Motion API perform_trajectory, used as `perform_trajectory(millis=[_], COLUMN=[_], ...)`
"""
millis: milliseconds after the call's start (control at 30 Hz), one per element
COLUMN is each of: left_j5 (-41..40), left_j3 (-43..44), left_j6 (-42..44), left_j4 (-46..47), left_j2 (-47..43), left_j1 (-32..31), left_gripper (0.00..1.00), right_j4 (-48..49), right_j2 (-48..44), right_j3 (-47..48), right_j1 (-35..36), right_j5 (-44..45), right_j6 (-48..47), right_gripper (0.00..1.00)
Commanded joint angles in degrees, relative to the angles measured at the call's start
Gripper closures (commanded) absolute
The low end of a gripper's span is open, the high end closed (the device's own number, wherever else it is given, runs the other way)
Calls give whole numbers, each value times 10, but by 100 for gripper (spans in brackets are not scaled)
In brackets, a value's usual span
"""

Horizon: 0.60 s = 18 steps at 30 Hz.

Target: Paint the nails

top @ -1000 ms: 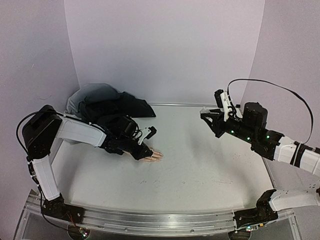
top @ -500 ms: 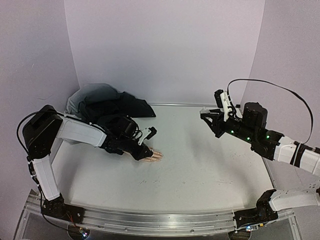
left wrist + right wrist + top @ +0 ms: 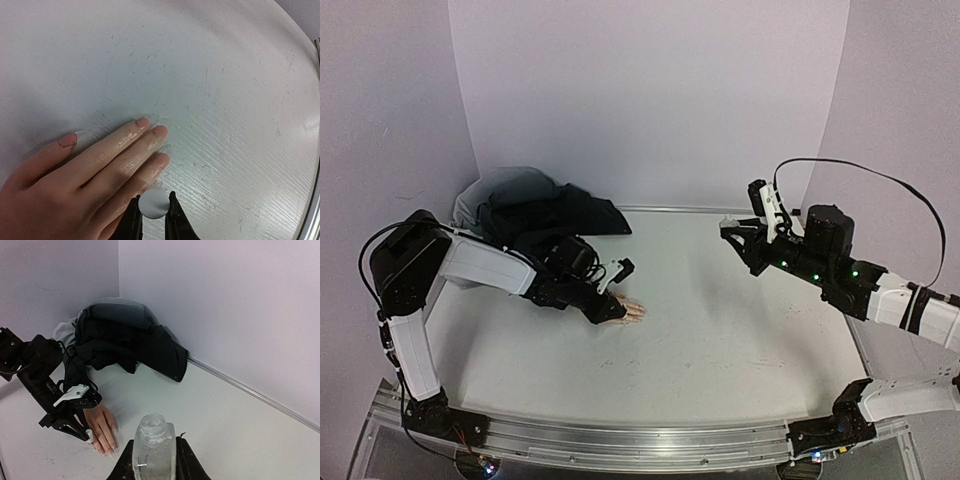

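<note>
The pale peach mannequin hand [image 3: 90, 172] lies flat on the table, its fingers stretched out from a dark sleeve [image 3: 575, 292]. Its nails [image 3: 161, 131] show at the fingertips, along with the thumb nail [image 3: 67, 140]. My left gripper [image 3: 153, 199] is shut on a small white round brush cap [image 3: 154, 204], right above the little finger. From above, that gripper [image 3: 610, 302] hides part of the hand [image 3: 632, 310]. My right gripper [image 3: 154, 450] is shut on a clear uncapped bottle [image 3: 152, 442], held in the air at the right [image 3: 732, 226], far from the hand [image 3: 102, 427].
A heap of dark clothing [image 3: 535, 210] lies in the back left corner, behind the sleeve. A metal rail [image 3: 650, 440] runs along the table's near edge. Lilac walls close in the back and both sides.
My left gripper has slid a little to the right along the hand, covering more of the fingers. The right arm and bottle have not moved.
</note>
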Motion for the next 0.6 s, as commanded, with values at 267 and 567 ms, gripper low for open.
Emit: perform_trajectory(millis=[267, 567], left_j5=[20, 10], left_j3=[41, 15], left_j6=[8, 3], left_j4=[5, 5], left_j2=[11, -27], left_j1=[0, -2], left_gripper=[100, 100], right_j4=[42, 42], right_j2=[-1, -1], right_j3=[10, 10], right_j1=[1, 1], right_j5=[-7, -7], right_j6=[-3, -4], right_gripper=[100, 100])
